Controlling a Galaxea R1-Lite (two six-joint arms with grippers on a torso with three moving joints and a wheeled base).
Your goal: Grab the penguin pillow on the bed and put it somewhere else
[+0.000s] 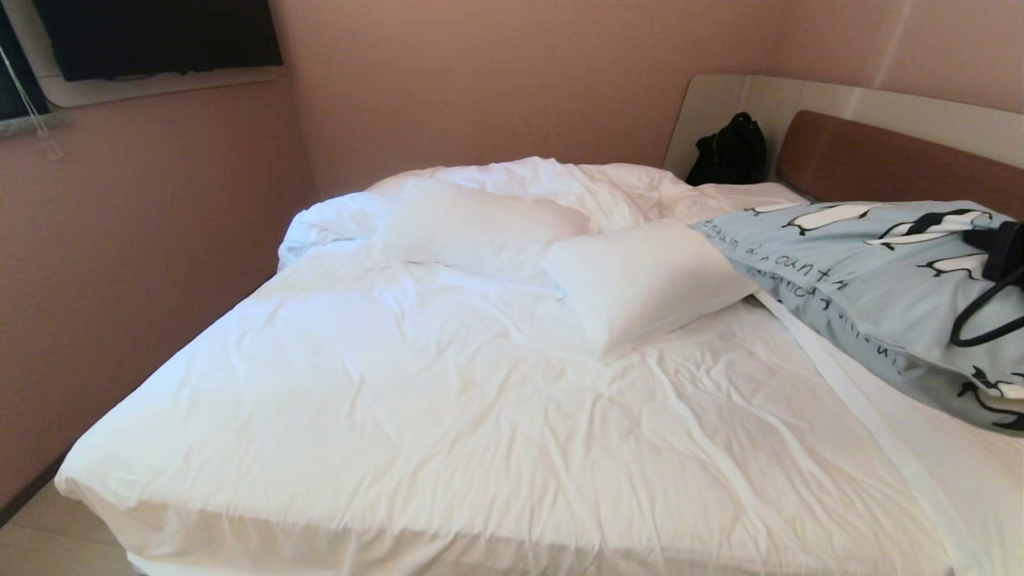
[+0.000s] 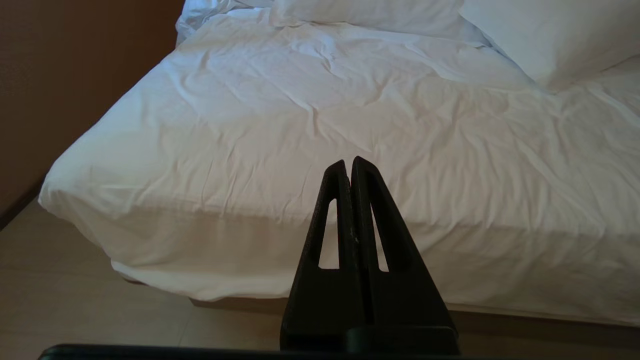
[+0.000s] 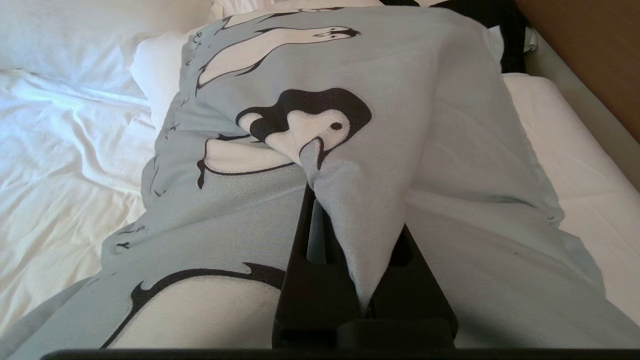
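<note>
The pale-blue penguin pillow (image 1: 848, 272) is at the right side of the bed (image 1: 400, 400), near the brown headboard (image 1: 880, 164). Its left edge overlaps a plain white pillow (image 1: 640, 280). My right gripper (image 1: 996, 248) sits on the pillow's right part, shut on a pinched fold of its fabric. In the right wrist view the penguin pillow (image 3: 400, 100) fills the picture, and the fold runs between the fingers of the right gripper (image 3: 345, 200) and hides their tips. My left gripper (image 2: 350, 162) hangs shut and empty off the foot of the bed (image 2: 350, 100).
A second white pillow (image 1: 472, 228) lies on the bunched duvet at the far left. A black bag (image 1: 730, 152) stands in the corner by the headboard. A pink wall (image 1: 120, 264) runs close along the bed's left side, under a dark screen (image 1: 160, 36).
</note>
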